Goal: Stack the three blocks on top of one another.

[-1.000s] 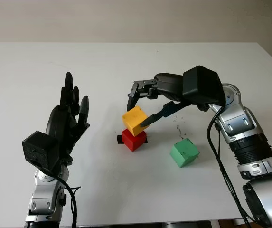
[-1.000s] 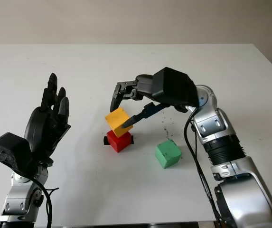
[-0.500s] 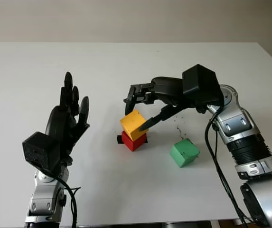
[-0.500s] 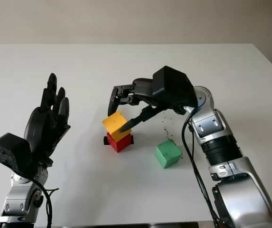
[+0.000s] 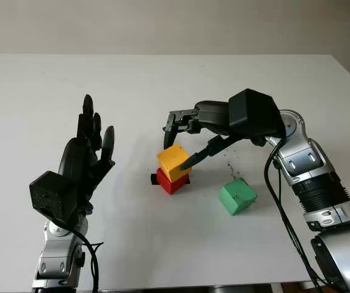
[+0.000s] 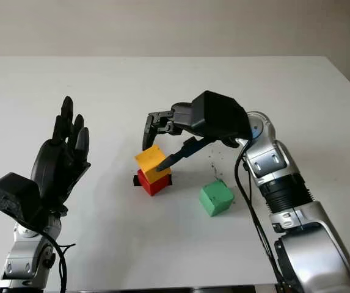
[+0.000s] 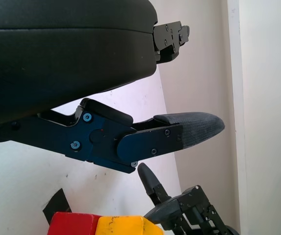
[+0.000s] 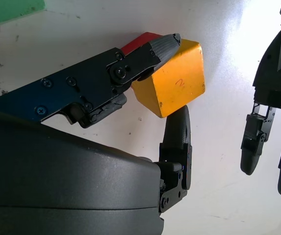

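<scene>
A yellow block (image 5: 175, 160) sits tilted on top of a red block (image 5: 171, 182) near the middle of the white table (image 5: 162, 79). My right hand (image 5: 175, 148) reaches in from the right and is shut on the yellow block; its thumb tip (image 8: 165, 45) presses the block's near-right corner and another finger (image 8: 178, 127) meets the opposite edge. A green block (image 5: 237, 196) stands alone on the table to the right of the stack, beneath my right forearm. My left hand (image 5: 92, 146) is open, raised at the left, well apart from the blocks.
A small black tab (image 5: 153, 179) lies on the table against the red block's left side. Dark specks (image 5: 229, 166) mark the table between the stack and the green block. The table's front edge runs close below both arms.
My right hand has lowered the yellow block slightly, so the yellow block now sits closer on the red one. The left hand and green block have not moved.
</scene>
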